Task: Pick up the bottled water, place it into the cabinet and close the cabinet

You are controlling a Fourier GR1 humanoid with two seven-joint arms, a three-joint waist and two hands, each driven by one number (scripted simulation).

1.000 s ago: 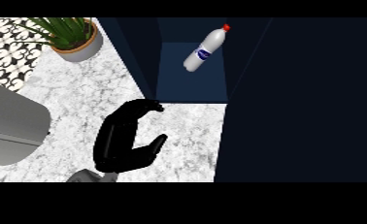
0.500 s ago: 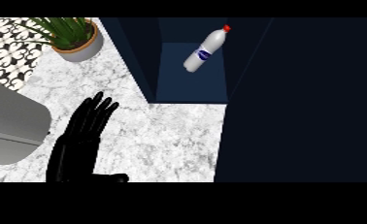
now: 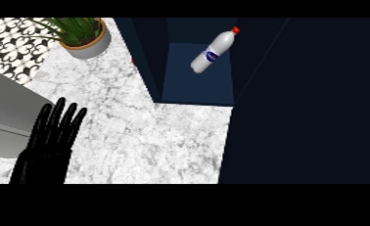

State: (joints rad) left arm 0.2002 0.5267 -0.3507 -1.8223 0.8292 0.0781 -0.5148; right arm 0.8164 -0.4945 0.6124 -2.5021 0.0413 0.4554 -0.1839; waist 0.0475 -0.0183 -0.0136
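- At the far left, the left hand (image 3: pixel 51 139) shows near the lower edge, fingers straight and together, pointing up over the marble counter (image 3: pixel 145 137); it holds nothing and is drawing back to the left, away from the cabinet.
- Above it, in the upper left corner, a potted plant (image 3: pixel 81 33) stands on the counter, beside a patch of black-and-white patterned tile (image 3: pixel 20 49).
- Toward the middle, the dark blue cabinet (image 3: pixel 198 85) stands open, its interior floor visible between its walls.
- The bottled water (image 3: pixel 214 51) lies tilted inside the cabinet, red cap toward the upper right. It carries a blue label, but no writing on it can be read.
- At the right, a broad dark panel (image 3: pixel 303 102), probably the cabinet door, fills the view.
- The right hand shows nowhere.
- Judging by this, the placing looks done and closing is the step in hand: a hand must reach the door and swing it shut.
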